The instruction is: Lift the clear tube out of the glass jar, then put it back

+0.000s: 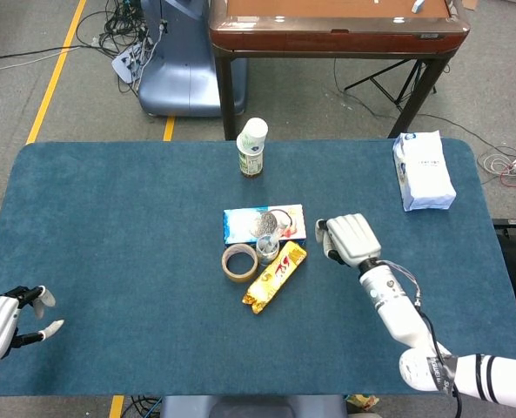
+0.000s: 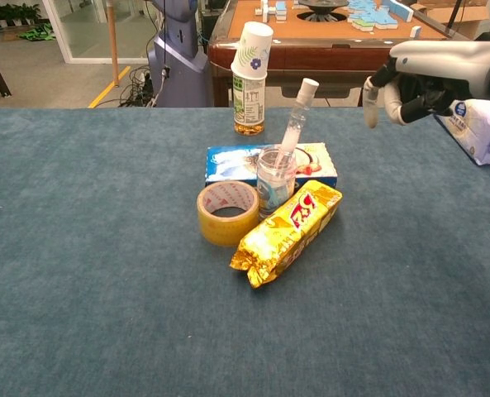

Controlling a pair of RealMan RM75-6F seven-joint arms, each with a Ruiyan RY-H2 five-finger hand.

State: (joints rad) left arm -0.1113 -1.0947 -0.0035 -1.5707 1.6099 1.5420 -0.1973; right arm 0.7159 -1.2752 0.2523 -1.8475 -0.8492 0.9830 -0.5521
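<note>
The clear tube (image 2: 294, 116) stands in the glass jar (image 2: 275, 181) at the middle of the chest view, leaning so its white-capped top points toward the upper right of that frame. The jar sits just beside the tape roll (image 2: 226, 212), the yellow snack packet (image 2: 287, 232) and a blue-and-white box (image 2: 265, 165). The right hand (image 2: 407, 89) hovers to the right of the tube's top, apart from it, holding nothing, fingers curled shut. It is by far the nearer hand; the left hand (image 1: 5, 319) is at the lower left of the head view, empty and open, well apart. The grasp likely calls for a leftward reach at the leaning upper end.
</note>
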